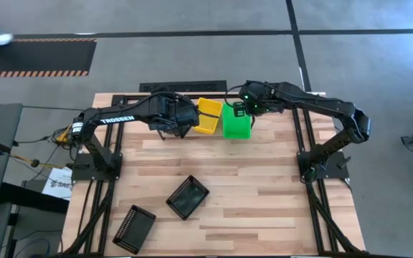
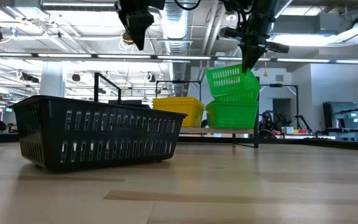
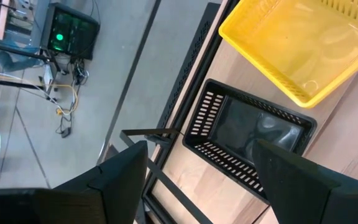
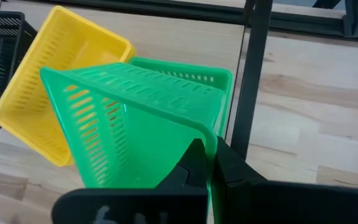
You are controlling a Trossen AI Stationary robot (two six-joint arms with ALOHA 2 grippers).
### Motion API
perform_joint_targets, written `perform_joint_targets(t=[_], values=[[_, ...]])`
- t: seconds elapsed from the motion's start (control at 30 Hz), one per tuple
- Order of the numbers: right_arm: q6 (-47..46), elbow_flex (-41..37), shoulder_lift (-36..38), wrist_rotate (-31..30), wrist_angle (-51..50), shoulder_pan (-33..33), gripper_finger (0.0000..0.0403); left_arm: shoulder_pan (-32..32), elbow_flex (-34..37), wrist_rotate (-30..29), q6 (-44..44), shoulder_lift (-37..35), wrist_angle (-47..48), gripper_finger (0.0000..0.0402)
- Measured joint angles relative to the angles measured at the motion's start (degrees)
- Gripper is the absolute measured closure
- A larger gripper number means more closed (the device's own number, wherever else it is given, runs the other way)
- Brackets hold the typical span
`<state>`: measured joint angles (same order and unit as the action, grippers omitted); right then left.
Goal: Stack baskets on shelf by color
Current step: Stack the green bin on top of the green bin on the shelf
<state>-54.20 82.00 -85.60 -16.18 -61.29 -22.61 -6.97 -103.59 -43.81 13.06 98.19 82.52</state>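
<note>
From above, we see our right gripper [image 1: 239, 109] at the far edge of the table, over the green stack [image 1: 236, 123] on the shelf [image 1: 183, 87]. Our left gripper [image 1: 185, 115] waits just beside the yellow basket [image 1: 208, 116]. Two black baskets [image 1: 187, 197] lie near us, well apart from the shelf.

From table height, our right gripper is pinched shut on the rim of a green basket [image 2: 232, 82]. It hangs tilted, touching the green basket under it [image 2: 232, 114]. We think it must tip level and drop straight down to nest.

Our left wrist camera shows open fingers [image 3: 114, 180] holding nothing, above a black basket on the shelf [image 3: 247, 134].

Our right wrist camera shows the pinched rim; the green basket's long side runs away from us, toward the yellow one.
</note>
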Motion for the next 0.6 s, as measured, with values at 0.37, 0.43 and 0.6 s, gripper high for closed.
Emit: perform_joint_targets(t=[0.37, 0.43, 0.6], values=[[1.8, 0.0, 0.0, 0.6, 0.1, 0.0, 0.0401, 0.0, 0.0, 0.0, -0.1, 0.0, 0.0, 0.0125], [2.1, 0.0, 0.0, 0.7, 0.0, 0.0, 0.0401, 0.0, 0.0, 0.7, 0.0, 0.0, 0.0, 0.0125], [3.7, -0.2, 0.0, 1.1, 0.1, -0.5, 0.0401, 0.0, 0.0, 2.6, -0.4, 0.0, -1.2, 0.0125]])
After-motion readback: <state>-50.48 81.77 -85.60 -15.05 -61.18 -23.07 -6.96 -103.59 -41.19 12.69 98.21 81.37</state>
